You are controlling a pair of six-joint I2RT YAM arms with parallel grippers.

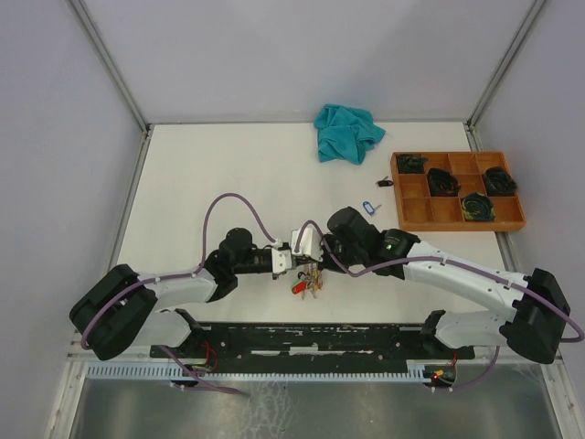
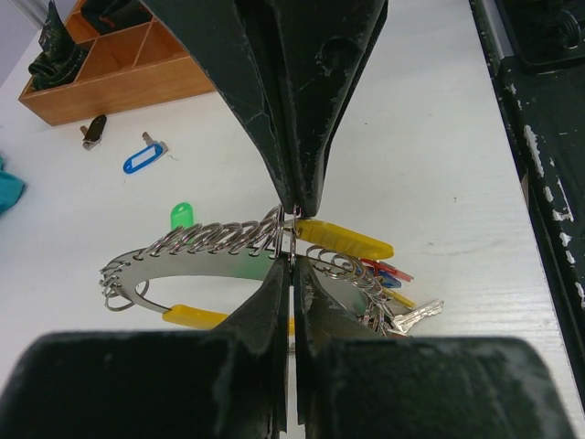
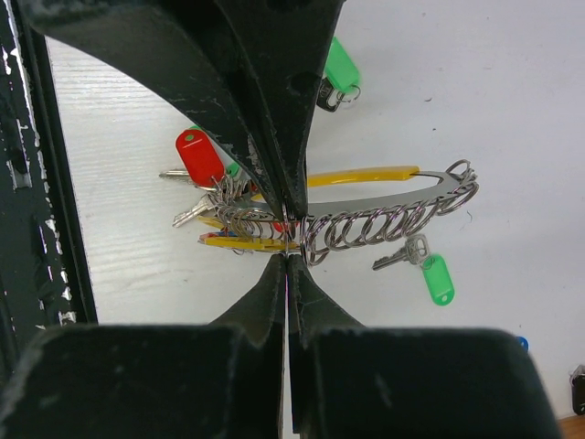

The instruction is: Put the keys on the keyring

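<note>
Low in the centre of the top view, left gripper [image 2: 291,230] and right gripper [image 3: 288,236] both closed on the keyring [image 2: 137,267] from opposite sides, with red and yellow keys [image 3: 215,215] bunched on it near the jaws, one green key [image 3: 428,267] loose on the table [image 3: 503,110] just beside.

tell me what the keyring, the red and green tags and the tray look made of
The keyring: metal, bright silver with mirror-like glints. The red tag and green tag: probably plastic, with solid glossy colour and rounded edges. The tray: looks like wood, matte orange-brown, though no grain is clear enough to confirm.
</note>
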